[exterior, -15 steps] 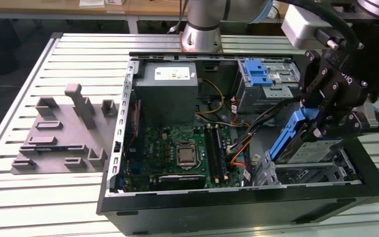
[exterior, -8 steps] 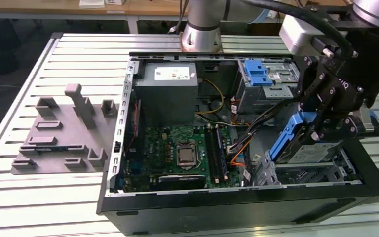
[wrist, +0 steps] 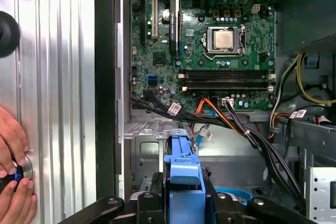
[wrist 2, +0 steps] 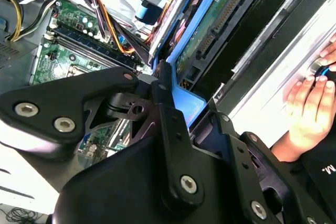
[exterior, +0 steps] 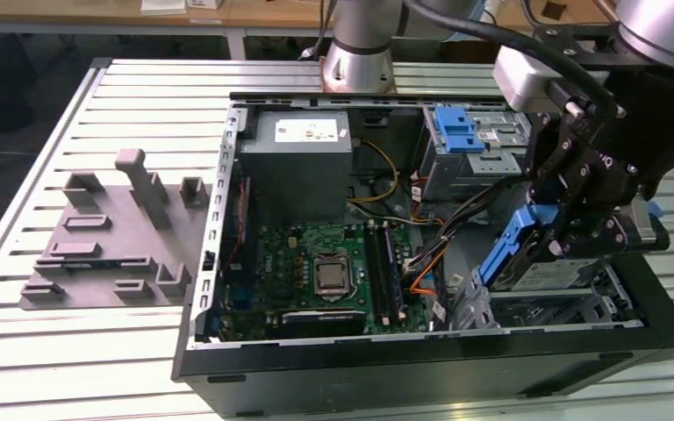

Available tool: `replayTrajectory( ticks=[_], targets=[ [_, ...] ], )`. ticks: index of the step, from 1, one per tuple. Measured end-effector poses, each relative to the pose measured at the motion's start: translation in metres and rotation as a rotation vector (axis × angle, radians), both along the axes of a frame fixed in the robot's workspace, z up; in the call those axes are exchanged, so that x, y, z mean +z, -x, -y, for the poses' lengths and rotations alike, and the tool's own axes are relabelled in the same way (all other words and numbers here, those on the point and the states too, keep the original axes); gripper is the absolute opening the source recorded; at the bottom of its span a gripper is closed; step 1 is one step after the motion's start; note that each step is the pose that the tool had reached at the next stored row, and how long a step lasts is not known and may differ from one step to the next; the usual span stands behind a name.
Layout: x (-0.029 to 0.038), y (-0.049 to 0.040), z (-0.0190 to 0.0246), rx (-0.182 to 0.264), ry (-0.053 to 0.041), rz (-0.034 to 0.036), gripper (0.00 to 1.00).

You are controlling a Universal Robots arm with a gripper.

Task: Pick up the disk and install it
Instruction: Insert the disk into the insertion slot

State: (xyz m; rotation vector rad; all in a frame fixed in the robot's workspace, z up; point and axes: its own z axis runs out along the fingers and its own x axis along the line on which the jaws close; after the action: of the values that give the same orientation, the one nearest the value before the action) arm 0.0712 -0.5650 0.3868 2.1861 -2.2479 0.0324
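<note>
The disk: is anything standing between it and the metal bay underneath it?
Nothing visible blocks it. The gripper holds the disk tilted just above the metal bay. A black cable bundle runs close beside it.

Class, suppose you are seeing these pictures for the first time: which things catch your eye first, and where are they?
The black gripper, shut on the blue-railed disk, holds it on a slant above the open case at the exterior view's right. The green motherboard lies bare in the case's middle. In both wrist views a person's hand lies on the slatted table beside the case.
</note>
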Motion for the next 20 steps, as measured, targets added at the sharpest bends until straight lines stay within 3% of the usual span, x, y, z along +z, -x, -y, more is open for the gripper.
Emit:
replayTrajectory(
  ticks=[20],
  targets=[
    [-0.0196,-0.0008,0.002,0.0,0.0,0.0,0.36]
  ],
)
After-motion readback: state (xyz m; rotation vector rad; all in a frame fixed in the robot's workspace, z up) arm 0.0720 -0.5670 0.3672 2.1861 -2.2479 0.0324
